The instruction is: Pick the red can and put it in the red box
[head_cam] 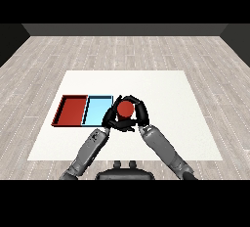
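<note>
While both robot hands curl round it, the red can (126, 108) sits between right robot hand (140, 114) and left robot hand (112, 118) — beside the light blue tray (93, 113), near the middle of the desk.

I see two trays side by side on the left part of the table (166, 89); the red tray (71, 110) lies left of the light blue tray (95, 110), and they touch. Just right of the light blue tray sits the can (126, 108), with my left hand (110, 118) on its left and my right hand (139, 113) around its right and far side. Both forearms come in from the near edge.
</note>
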Motion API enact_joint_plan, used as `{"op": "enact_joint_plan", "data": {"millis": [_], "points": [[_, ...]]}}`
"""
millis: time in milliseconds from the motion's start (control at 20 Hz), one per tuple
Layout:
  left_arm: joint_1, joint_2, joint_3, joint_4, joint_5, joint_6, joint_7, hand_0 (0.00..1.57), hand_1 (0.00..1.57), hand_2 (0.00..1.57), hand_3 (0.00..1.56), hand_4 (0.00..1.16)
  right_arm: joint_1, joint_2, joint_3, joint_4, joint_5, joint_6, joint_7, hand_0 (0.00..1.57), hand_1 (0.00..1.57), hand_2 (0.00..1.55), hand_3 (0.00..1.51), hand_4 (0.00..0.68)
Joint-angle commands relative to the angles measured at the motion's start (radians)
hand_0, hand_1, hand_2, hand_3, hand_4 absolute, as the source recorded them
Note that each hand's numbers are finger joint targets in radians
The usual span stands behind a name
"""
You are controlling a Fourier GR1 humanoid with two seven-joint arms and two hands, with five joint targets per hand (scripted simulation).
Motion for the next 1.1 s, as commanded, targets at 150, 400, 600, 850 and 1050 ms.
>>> {"op": "enact_joint_plan", "data": {"millis": [150, 400, 600, 850, 1050], "points": [[0.082, 0.026, -0.017, -0.090, -0.090, 0.017, 0.033, 0.00, 0.00, 0.00, 0.00, 0.35, -0.050, 0.059, 0.008, 0.043, -0.025, 0.006, -0.027, 1.47, 1.47, 1.42, 1.37, 0.511], [0.045, 0.000, 0.008, -0.043, -0.035, 0.202, 0.078, 1.52, 1.52, 1.47, 1.14, 0.66, -0.022, 0.060, 0.077, 0.032, 0.034, -0.021, -0.032, 1.48, 1.48, 1.44, 1.38, 0.531], [-0.042, 0.000, 0.013, 0.051, -0.055, 0.265, 0.081, 1.57, 1.57, 1.50, 1.34, 0.73, -0.108, 0.060, -0.004, 0.080, 0.004, 0.026, 0.006, 1.49, 1.49, 1.44, 1.38, 0.535], [-0.042, 0.000, 0.038, 0.015, -0.004, 0.246, 0.084, 1.57, 1.57, 1.50, 1.36, 0.75, -0.039, 0.060, 0.041, 0.103, -0.032, -0.007, -0.095, 1.51, 1.51, 1.45, 1.38, 0.522], [-0.060, 0.000, -0.028, 0.002, 0.026, 0.325, 0.015, 1.57, 1.57, 1.53, 1.43, 0.92, -0.074, 0.060, 0.070, 0.126, 0.002, -0.041, -0.049, 1.47, 1.47, 1.44, 1.39, 0.516]]}}
